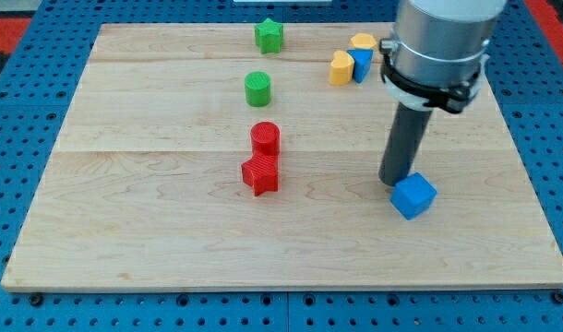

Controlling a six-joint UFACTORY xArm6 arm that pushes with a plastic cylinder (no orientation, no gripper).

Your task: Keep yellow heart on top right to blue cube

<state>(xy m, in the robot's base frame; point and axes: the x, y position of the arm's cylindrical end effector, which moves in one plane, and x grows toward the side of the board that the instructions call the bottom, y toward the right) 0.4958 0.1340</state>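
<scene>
- I am resting my tip [397,181] against the blue cube [413,195], just at its upper-left edge, toward the view's lower right.
- I am carrying no jaws, only a bare rod.
- The yellow heart [341,68] is sitting near the top, touching a small blue block [362,63] beside another yellow block [363,41].
- Judging the step: I am not yet reaching the heart; next calls for getting behind it and pushing it toward the cube's upper right.

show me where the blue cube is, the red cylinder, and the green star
blue cube [413,195]: camera view, on its top face, at the view's lower right.
red cylinder [265,138]: camera view, on its round side wall.
green star [269,36]: camera view, on its top, near the board's far edge.
</scene>
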